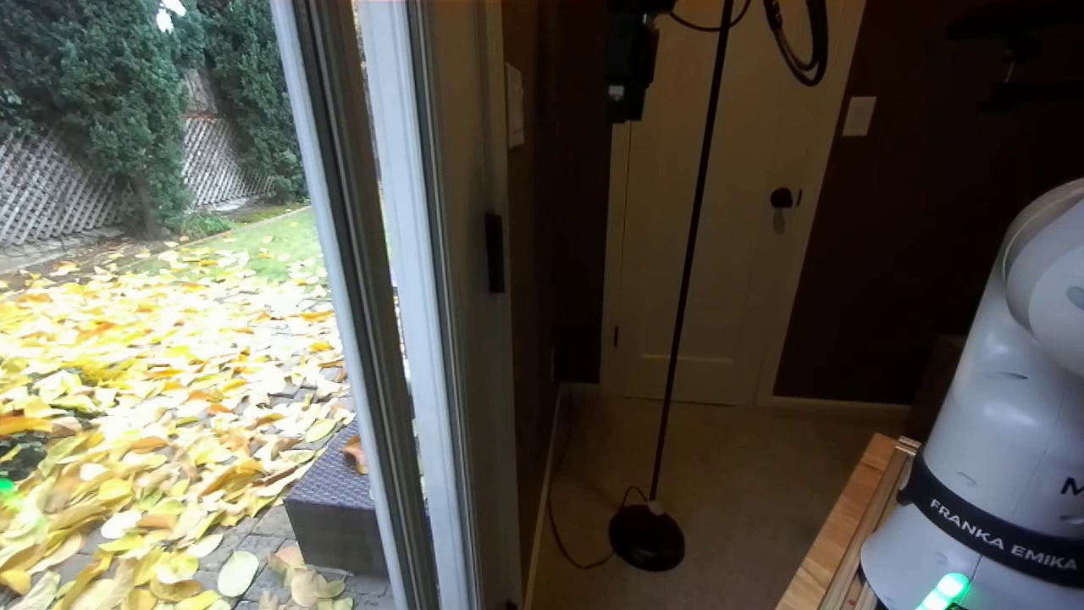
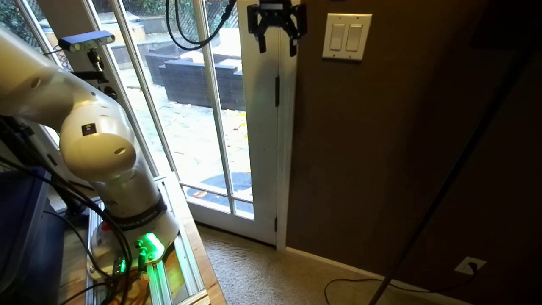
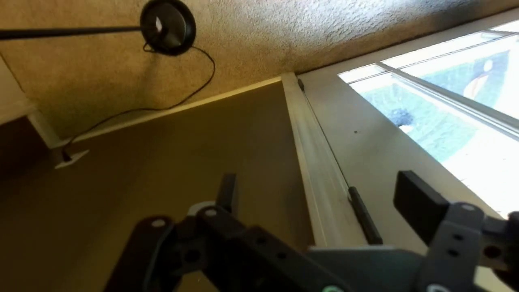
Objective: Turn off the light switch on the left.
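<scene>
A white plate [image 2: 347,56] with two rocker switches is on the brown wall, right of the door frame. The left switch [image 2: 337,37] and right switch [image 2: 354,38] sit side by side; their on or off position cannot be told. The plate also shows nearly edge-on in an exterior view [image 1: 515,106]. My gripper [image 2: 277,47] is open and empty, fingers pointing down, left of the plate and apart from it in the image. In the wrist view the gripper's fingers [image 3: 322,198] are wide apart; the switches are not recognisable there.
A glass door [image 2: 264,148] with a black hinge [image 2: 277,91] stands left of the plate. A floor lamp's thin pole [image 2: 440,199] stands near the wall; its round base [image 1: 646,538] is on the carpet. Another switch plate [image 1: 859,116] is beside the far white door [image 1: 703,254].
</scene>
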You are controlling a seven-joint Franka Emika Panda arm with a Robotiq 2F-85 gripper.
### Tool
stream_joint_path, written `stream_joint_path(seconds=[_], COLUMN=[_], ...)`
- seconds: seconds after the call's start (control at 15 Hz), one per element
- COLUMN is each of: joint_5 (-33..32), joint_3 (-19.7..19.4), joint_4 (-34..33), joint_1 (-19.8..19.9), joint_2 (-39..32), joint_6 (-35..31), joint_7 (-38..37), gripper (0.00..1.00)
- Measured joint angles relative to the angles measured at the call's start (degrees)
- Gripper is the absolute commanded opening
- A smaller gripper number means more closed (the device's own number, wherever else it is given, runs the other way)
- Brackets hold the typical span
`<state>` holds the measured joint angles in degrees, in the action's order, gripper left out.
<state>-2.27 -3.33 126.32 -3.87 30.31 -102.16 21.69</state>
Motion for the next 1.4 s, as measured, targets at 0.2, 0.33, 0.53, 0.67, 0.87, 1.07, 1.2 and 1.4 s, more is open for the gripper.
stream_joint_path(seconds=[0.2,0.33,0.53,0.67,0.87,1.07,1.2,1.4], joint_5=[0.49,2.35,7.85,11.98,17.09,20.06,21.06,21.47], joint_3=[-5.62,-8.61,-11.75,-12.50,-12.36,-12.06,-11.85,-11.47], joint_4=[-3.54,-5.77,-8.06,-8.97,-10.31,-11.56,-12.49,-13.26], joint_1=[-0.15,-0.65,-1.86,-2.36,-2.36,-2.07,-1.65,-0.96], joint_2=[0.49,0.22,-1.34,-3.28,-6.99,-10.20,-11.71,-13.51], joint_6=[0.03,0.03,0.32,0.30,-1.48,-5.62,-7.80,-10.77], joint_7=[11.85,18.36,26.42,29.41,30.54,30.54,30.54,30.40], gripper=[0.44,0.30,0.09,0.00,0.00,0.00,0.00,0.00])
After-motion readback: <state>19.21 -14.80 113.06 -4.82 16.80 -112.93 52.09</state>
